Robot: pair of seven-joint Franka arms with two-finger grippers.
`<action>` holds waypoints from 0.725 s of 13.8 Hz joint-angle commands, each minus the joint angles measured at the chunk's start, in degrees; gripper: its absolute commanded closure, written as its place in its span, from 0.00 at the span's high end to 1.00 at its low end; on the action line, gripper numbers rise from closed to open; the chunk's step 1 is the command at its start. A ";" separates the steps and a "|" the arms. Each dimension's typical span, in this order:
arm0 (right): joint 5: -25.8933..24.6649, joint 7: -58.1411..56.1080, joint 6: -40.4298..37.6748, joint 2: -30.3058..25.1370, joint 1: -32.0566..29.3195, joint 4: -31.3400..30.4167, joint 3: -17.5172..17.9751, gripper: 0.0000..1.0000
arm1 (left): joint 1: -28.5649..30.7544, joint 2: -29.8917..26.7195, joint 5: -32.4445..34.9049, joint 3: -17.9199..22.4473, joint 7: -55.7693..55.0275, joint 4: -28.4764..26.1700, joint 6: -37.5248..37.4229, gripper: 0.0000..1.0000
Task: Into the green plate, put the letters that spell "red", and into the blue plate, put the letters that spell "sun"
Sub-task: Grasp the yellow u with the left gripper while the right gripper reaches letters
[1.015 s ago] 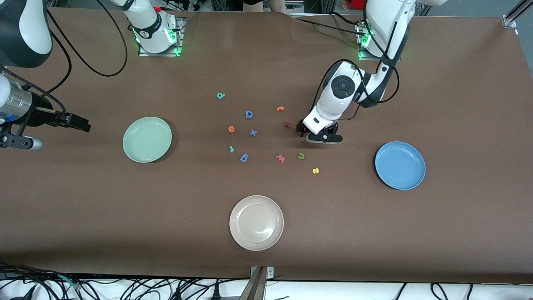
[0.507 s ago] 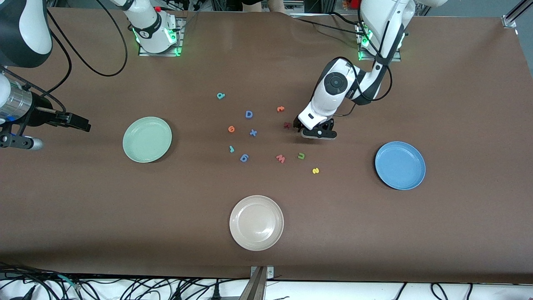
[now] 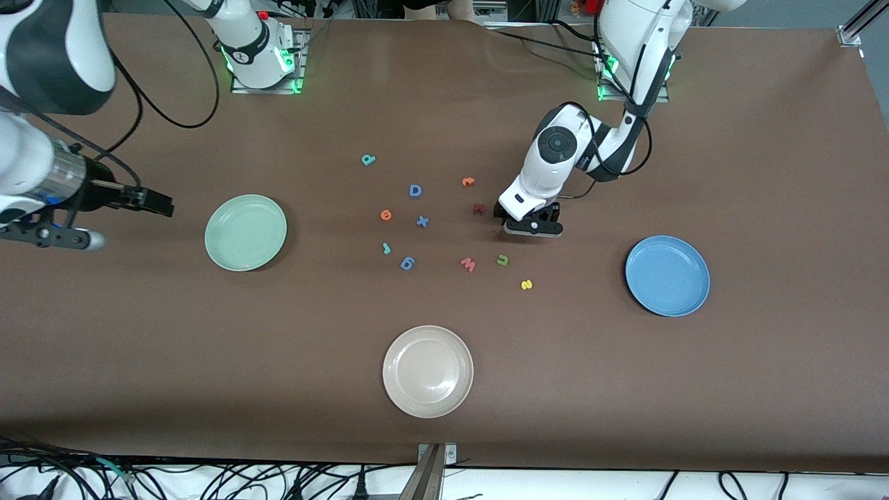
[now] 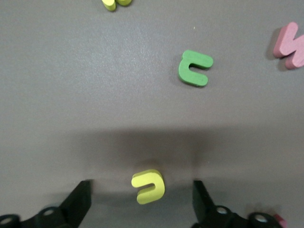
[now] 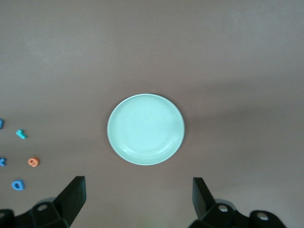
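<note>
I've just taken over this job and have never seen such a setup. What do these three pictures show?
Two robot arms with two-finger grippers work at a brown table. The wide picture looks down from across the table. The other two come from a camera on each arm's wrist. On the table lie a green plate, a blue plate, a beige plate and small letters scattered in the middle. The left gripper is low and open, its fingers either side of a yellow u without gripping it. The right gripper hangs open over the table near the green plate. Nothing is held, and every plate is empty.
</note>
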 commanded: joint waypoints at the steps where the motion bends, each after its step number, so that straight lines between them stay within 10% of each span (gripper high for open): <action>1: 1.10 6.09 0.34 2.05 4.14 0.57 0.08 0.99 | -1.07 1.29 2.51 0.85 -2.74 1.64 0.12 0.68; 10: 8.73 29.47 10.81 11.62 16.54 -3.29 0.25 0.99 | -1.51 2.17 17.35 0.76 -15.65 1.73 -0.14 0.34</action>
